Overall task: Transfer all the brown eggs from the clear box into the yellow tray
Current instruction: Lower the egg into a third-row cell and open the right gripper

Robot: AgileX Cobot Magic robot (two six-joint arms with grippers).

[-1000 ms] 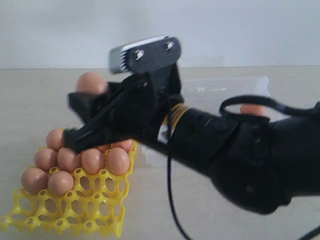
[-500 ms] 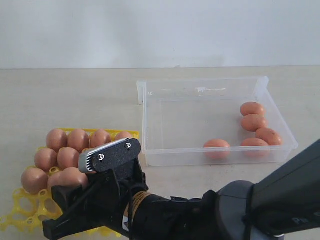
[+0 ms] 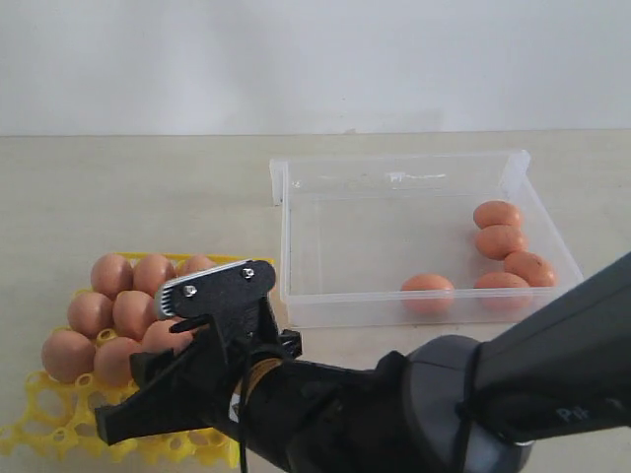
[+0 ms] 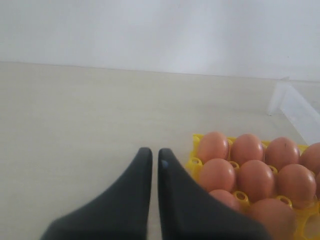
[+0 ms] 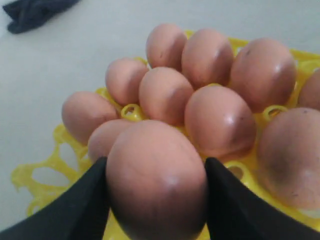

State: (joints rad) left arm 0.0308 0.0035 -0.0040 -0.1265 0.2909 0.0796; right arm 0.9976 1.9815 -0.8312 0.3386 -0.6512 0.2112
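In the right wrist view my right gripper (image 5: 156, 172) is shut on a brown egg (image 5: 157, 180), held just above the yellow tray (image 5: 40, 175). Several brown eggs (image 5: 217, 120) fill the cups beyond it. In the exterior view the right gripper (image 3: 148, 379) reaches across to the yellow tray (image 3: 59, 434) at the lower left, the held egg (image 3: 168, 337) showing above its fingers. The clear box (image 3: 296, 246) holds several brown eggs (image 3: 500, 240) along its right side. In the left wrist view my left gripper (image 4: 152, 152) is shut and empty, beside the tray's edge (image 4: 194, 162).
The right arm's bulky body (image 3: 434, 414) fills the lower middle of the exterior view and hides part of the tray. The dark fingers of my left gripper show in the air beyond the tray in the right wrist view. The pale tabletop (image 3: 148, 197) stretches behind the tray and box.
The right arm, carrying the egg, dropped from high in front of the camera down over the tray, then shifted slightly up and right. The eggs in the box stayed put.
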